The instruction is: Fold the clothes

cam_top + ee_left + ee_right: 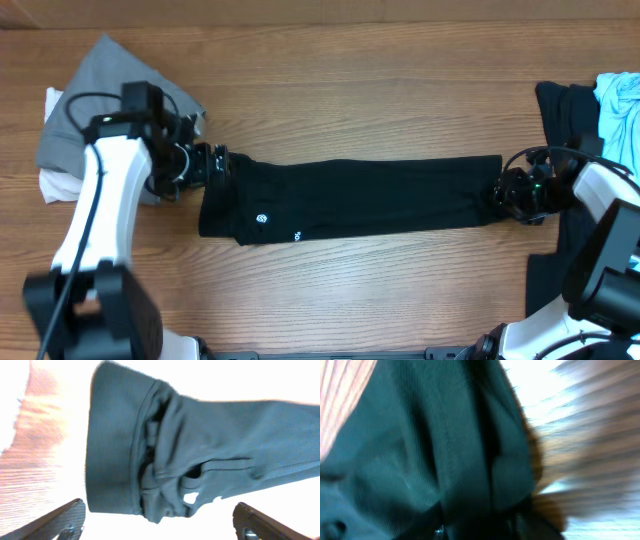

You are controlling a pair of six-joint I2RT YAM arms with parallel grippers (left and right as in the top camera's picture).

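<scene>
While the left claw (pixel 212 163) stands wide open at the left end of the black T-shirt (pixel 350 200), the right claw (pixel 505 192) sits at the shirt's right end. Its wrist view is too blurred to tell whether it grips. The shirt lies as a long folded strip across the table (pixel 350 80), with bare wood above and below. Grey cloth (pixel 110 90) lies behind the left arm, and a black garment (pixel 560 105) and a light-blue garment (pixel 620 110) crowd the right edge.

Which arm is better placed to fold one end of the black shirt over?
Probably left: the left tool stands open at the black shirt's left end, fabric below its fingers. The right tool is at the other end, but its blurred view leaves its grip unclear.
</scene>
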